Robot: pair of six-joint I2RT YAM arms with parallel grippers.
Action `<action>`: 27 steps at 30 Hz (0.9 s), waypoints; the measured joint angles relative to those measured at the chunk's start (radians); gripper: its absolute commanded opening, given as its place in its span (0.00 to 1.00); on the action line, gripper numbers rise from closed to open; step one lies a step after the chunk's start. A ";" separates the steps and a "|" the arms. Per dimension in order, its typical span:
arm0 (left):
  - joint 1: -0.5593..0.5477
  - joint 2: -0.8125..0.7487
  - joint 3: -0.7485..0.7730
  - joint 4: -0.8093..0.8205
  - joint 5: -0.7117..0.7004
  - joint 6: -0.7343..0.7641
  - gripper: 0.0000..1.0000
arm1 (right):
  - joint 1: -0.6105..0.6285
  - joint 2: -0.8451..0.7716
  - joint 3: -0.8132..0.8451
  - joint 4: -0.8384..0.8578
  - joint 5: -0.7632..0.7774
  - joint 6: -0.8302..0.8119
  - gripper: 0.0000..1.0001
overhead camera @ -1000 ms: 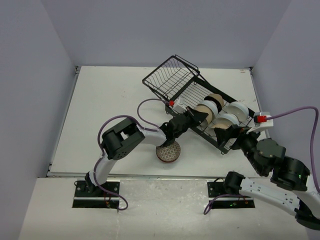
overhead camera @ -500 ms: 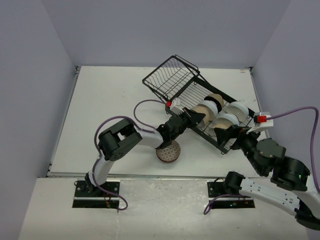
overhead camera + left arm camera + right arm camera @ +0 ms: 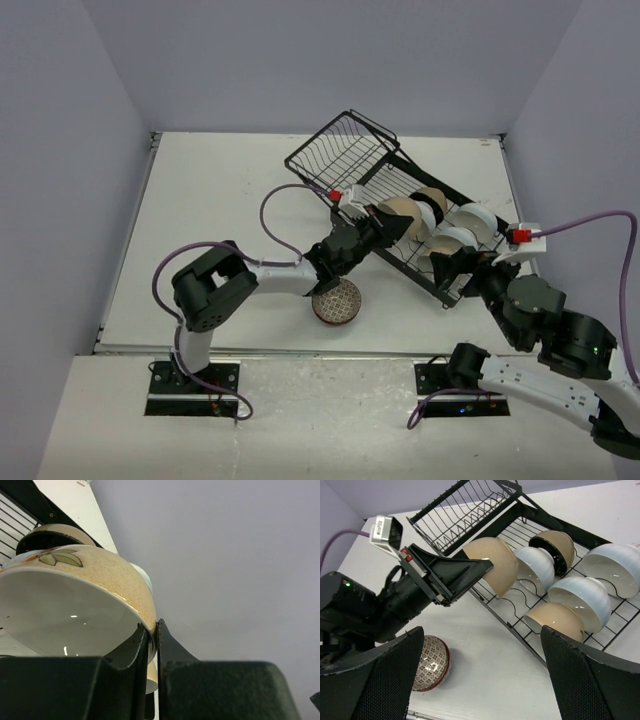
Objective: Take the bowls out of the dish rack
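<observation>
Five bowls stand on edge in the slots of the dish rack [image 3: 345,160], and a sixth, the tan bowl [image 3: 495,562], sits at the rack's left end, pinched at its rim by the left claw [image 3: 152,627]. The jaws are narrow, one finger inside the white hollow and one outside. Whether the bowl has cleared the wires we cannot tell.

The rack's long axis runs diagonally, from far left to near right. The free surface [image 3: 230,220] lies back toward the left arm's base, where a patterned bowl [image 3: 337,303] rests, but we judge the coming move to be a lift upward, out of the rack.

The right claw [image 3: 465,268] gapes wide and holds nothing. It hovers by the rack's near-right end, closer to the bowls there.
</observation>
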 measured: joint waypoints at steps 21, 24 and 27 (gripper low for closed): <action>-0.008 -0.633 -0.084 -0.666 -0.410 0.350 0.00 | 0.000 0.179 0.000 0.077 -0.029 -0.030 0.99; -0.011 -0.633 -0.101 -0.782 -0.458 0.339 0.00 | 0.000 0.185 0.000 0.084 -0.029 -0.030 0.99; -0.014 -0.633 -0.101 -0.965 -0.532 0.319 0.00 | 0.000 0.192 0.000 0.095 -0.036 -0.034 0.99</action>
